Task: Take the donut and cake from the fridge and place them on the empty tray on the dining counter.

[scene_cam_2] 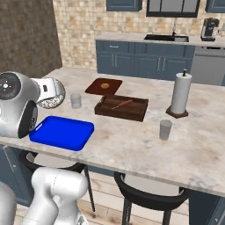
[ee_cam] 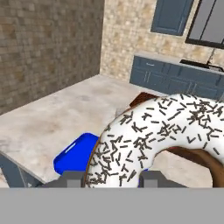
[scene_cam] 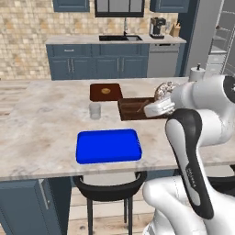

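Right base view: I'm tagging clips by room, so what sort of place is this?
A home kitchen, rendered: a sink in the wall counter, a coffee machine beside it, and a stone-topped island with stools.

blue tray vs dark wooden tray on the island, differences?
The flat bright blue tray has rounded corners and a low rim; the dark brown wooden tray has taller walls. Blue one is bare; wooden one holds a thin stick-like item. Blue sits nearer the stool-side edge. Both rest on the beige marbled counter.

The arm is folded, elbow bent, forearm level. The gripper (ee_cam: 112,178) is raised above the surface, its fingers (ee_cam: 72,178) part-closed on the donut (ee_cam: 162,140), which stands upright between them.
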